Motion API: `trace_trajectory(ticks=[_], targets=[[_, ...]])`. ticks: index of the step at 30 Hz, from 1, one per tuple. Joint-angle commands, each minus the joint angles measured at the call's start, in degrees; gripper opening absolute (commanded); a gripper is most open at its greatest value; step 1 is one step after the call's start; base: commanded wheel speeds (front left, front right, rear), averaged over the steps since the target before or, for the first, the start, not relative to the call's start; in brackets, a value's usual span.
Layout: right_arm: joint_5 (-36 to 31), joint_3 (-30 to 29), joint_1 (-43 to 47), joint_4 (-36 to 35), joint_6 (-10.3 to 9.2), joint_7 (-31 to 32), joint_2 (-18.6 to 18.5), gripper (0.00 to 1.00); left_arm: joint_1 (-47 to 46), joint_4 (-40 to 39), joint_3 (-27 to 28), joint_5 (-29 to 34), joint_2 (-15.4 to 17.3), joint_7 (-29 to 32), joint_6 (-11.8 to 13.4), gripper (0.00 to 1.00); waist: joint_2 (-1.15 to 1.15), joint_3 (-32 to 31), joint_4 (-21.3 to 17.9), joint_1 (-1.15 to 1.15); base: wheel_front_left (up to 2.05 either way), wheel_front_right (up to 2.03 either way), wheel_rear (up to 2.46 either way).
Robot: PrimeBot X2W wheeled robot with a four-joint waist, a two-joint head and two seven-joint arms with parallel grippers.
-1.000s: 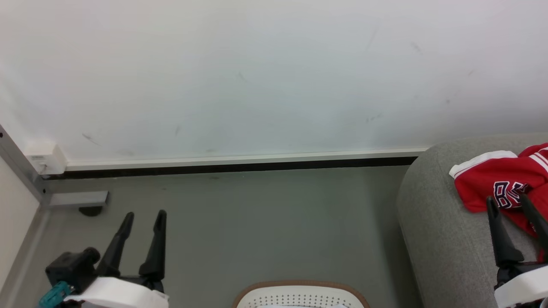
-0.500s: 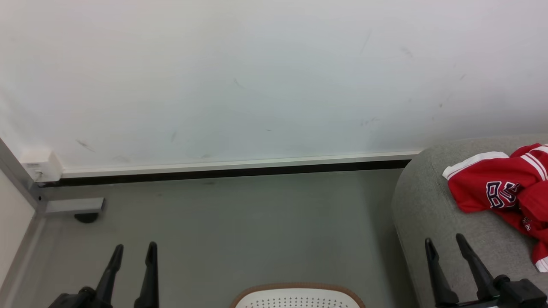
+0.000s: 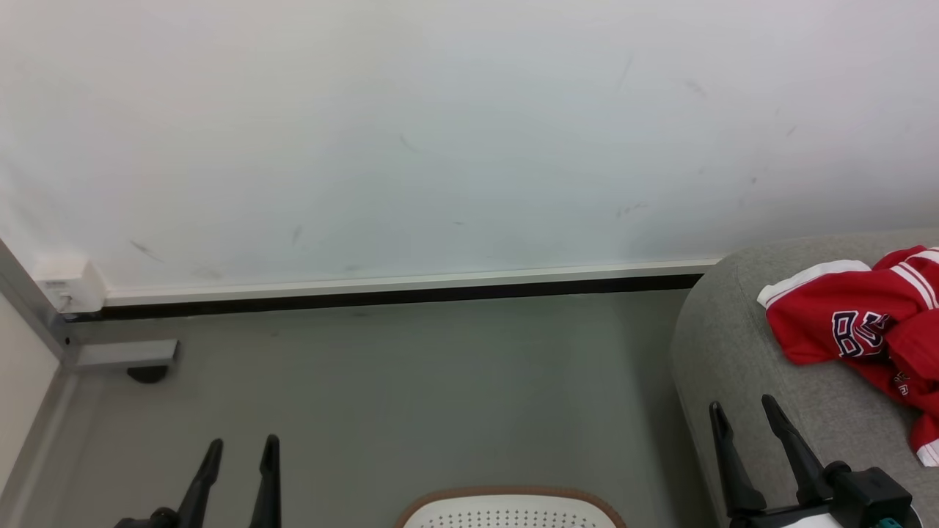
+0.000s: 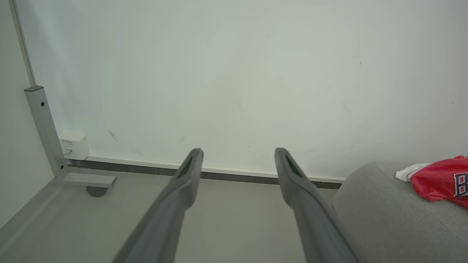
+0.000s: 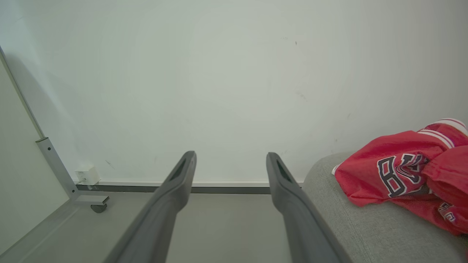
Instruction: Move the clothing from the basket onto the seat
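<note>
lying on the seat by the white wall, clothing; left fingers and right fingers apart.

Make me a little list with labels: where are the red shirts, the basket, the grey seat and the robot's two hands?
seat: grey, at the right
clothing: red jerseys, crumpled on the seat
basket: white, brown rim, on the floor; inside hidden
left gripper: open, empty, over the floor
right gripper: open, empty, at the seat's edge, apart from the clothing

Head and wrist views toward wall
</note>
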Motion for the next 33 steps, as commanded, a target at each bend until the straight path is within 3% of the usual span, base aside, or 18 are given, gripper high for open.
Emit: trace_trajectory(ticks=[1, 33], targets=[[0.6, -0.15, -0.8, -0.37, -0.13, -0.19, 0.17, 1.0, -0.44, 0.37, 0.47, 0.55, -0.26, -0.01, -0.28, 1.0, 0.0, 0.05, 0.14, 0.0, 0.0, 0.0, 0.0], [0.9, 1.31, -2.69, 1.32, -0.13, -0.21, -0.01, 1.0, -1.83, 2.24, 1.37, 2.4, -1.77, -0.02, -1.7, 1.0, 0.0, 0.45, 0.5, 0.0, 0.0, 0.0, 0.0]])
